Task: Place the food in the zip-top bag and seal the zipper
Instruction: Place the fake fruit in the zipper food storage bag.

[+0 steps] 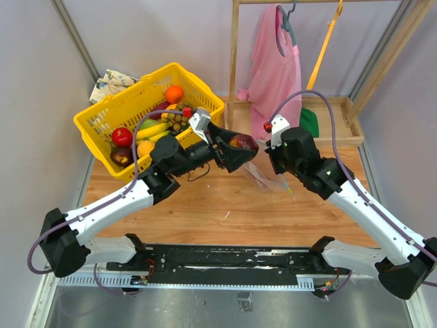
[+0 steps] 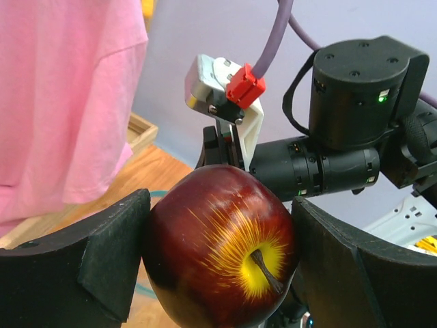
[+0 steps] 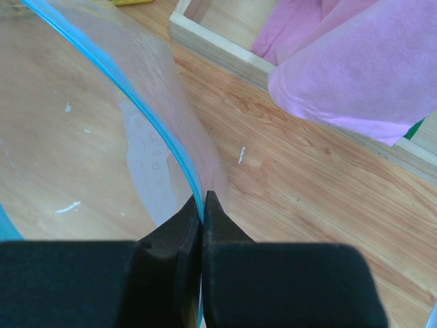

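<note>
My left gripper (image 1: pixel 244 145) is shut on a dark red toy apple (image 2: pixel 222 249) with a yellow patch round its stem, held in the air beside the right arm. The apple also shows in the top view (image 1: pixel 243 142). My right gripper (image 3: pixel 203 198) is shut on the blue-green zipper strip (image 3: pixel 147 113) of the clear zip-top bag (image 3: pixel 75 157), holding its mouth open. In the top view the bag (image 1: pixel 263 179) hangs just below and between the two grippers, with the right gripper (image 1: pixel 276 164) above it. More toy fruit lies in the yellow basket.
The yellow basket (image 1: pixel 113 113) with bananas, oranges, grapes and red fruits stands at the back left. A wooden rack frame (image 1: pixel 234 61) with a pink garment (image 1: pixel 276 68) stands at the back, its low wooden base tray (image 3: pixel 218 37) near the bag.
</note>
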You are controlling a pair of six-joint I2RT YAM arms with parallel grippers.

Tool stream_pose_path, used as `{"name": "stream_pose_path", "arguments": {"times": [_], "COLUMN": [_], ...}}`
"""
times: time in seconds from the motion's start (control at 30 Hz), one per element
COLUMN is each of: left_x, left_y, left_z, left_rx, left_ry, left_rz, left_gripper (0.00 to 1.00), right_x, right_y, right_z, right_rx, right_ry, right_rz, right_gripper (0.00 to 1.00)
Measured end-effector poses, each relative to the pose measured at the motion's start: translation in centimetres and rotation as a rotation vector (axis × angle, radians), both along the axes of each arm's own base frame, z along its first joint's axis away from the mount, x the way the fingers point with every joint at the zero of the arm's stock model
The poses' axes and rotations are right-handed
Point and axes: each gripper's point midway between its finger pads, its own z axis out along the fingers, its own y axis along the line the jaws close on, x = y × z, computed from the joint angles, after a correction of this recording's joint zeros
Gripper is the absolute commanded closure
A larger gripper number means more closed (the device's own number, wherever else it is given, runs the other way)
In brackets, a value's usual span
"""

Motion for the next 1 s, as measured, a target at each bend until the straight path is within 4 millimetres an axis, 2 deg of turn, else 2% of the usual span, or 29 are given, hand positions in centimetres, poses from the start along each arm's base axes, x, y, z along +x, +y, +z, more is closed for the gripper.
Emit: {"name": "stream_pose_path", "arguments": {"times": [0.33, 0.73, 1.0], "left_x": [-0.4, 2.4, 3.7], "left_y": [-2.3, -2.1, -2.5], "left_z": [-2.2, -8.7, -10.5], "left_rx": [0.047, 0.232, 0.285], "left_ry": [0.014, 0.153, 0.216], "left_rz": [-0.012, 0.133, 0.199], "left_gripper": [0.59, 0.50, 0.44], "right_x": [-0.1, -0.3, -0.8], "right_y": [0.3, 0.6, 1.7], "right_z": [0.0, -0.1, -0.1], "right_rx": [0.013, 0.024, 0.069], "right_ry": [0.008, 0.017, 0.041], "right_rz": [0.009, 0.025, 0.062], "right_gripper": [0.99, 0.99, 0.99]}}
